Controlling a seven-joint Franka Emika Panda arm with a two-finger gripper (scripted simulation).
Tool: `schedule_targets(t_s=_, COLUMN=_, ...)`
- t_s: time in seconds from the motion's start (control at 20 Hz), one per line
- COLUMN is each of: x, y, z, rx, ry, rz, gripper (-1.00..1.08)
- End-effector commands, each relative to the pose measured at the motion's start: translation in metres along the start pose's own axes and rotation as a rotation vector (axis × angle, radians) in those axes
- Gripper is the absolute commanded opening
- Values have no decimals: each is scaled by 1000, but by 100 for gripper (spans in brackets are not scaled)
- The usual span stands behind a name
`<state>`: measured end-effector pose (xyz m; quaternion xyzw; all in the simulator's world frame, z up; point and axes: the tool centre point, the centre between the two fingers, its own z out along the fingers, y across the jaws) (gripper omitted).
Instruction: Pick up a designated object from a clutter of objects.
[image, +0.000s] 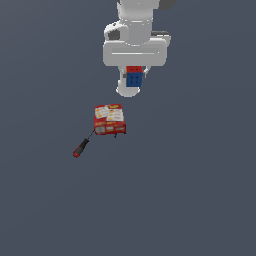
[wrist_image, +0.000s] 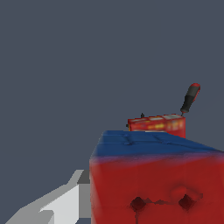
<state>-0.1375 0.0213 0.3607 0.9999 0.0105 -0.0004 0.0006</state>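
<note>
Screwdriver (image: 81, 148) on worktop (image: 200, 190), at 8 o'clock from red box (image: 109, 119). Cube (image: 134, 76) at 1 o'clock from box, well apart, tucked under arm; looks lifted. Hand (image: 134, 82) closed on cube, fills wrist view. Judged: only raise remains.

the cube (image: 134, 76) sits up in the gripper (image: 134, 80), off the floor (image: 200, 175). taking the box (image: 109, 119) as the clock centre in the exterior view, the cube is near 1 o'clock, well apart. the screwdriver (image: 81, 147) lies at 8 o'clock (its tip end reaches the box edge).
</note>
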Motion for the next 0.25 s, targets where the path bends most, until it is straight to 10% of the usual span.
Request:
schedule_targets(t_s=0.0, x=-1, y=-3, z=-7, rx=0, ry=1, rz=0, gripper=-100)
schedule_targets(t_s=0.2, x=-2, y=-5, z=-10, rx=1, ry=1, rz=1, gripper=-100)
